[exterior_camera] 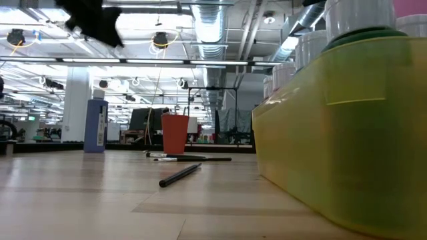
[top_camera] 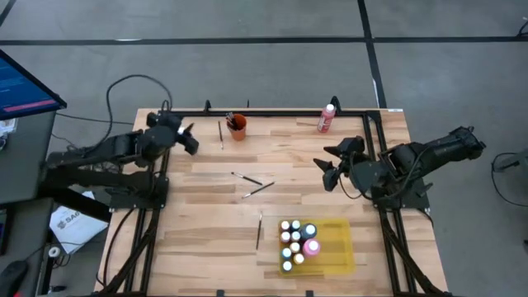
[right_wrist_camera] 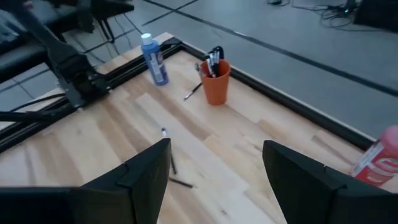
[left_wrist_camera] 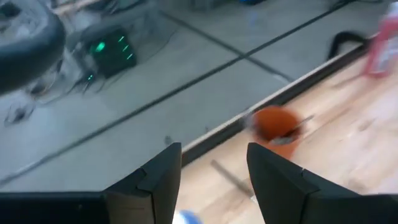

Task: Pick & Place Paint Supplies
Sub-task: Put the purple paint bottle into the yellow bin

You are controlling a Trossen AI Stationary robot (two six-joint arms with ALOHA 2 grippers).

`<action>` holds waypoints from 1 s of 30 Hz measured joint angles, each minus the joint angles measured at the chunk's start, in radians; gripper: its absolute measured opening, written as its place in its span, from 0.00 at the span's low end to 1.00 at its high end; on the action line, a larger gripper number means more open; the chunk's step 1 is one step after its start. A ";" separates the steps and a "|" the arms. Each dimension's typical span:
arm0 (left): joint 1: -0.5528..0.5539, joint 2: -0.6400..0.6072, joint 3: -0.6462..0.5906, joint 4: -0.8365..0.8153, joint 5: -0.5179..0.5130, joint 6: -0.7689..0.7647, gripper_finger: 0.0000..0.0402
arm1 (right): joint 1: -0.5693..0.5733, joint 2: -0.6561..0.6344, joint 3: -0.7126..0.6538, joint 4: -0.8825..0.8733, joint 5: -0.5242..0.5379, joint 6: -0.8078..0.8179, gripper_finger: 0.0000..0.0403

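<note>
High view shows the left claw (top_camera: 188, 137) open and empty near the counter's back-left corner; loose paintbrushes (top_camera: 252, 185) lie mid-counter. Right claw (top_camera: 332, 165) open. Next, I'd guess: reach the blue bottle.

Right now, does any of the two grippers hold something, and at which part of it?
Nothing is held. The left gripper is open and empty near the orange cup; the right gripper is open and empty above the table.

high: straight down, far
low: tabletop level, tray (exterior_camera: 333, 133) close
wrists: forward over table
shared: cup (top_camera: 238, 127)
</note>
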 joint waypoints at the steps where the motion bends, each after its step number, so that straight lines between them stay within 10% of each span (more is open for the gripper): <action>1: 0.033 -0.021 -0.036 0.008 0.016 -0.003 0.44 | -0.009 0.000 0.000 0.000 0.000 -0.009 0.62; 17: 0.176 -0.093 -0.340 0.253 0.135 0.051 0.73 | -0.133 0.000 0.000 -0.012 0.000 -0.044 0.62; 30: 0.176 -0.092 -0.437 0.381 0.056 0.018 0.73 | -0.150 0.000 0.000 -0.019 0.000 -0.049 0.62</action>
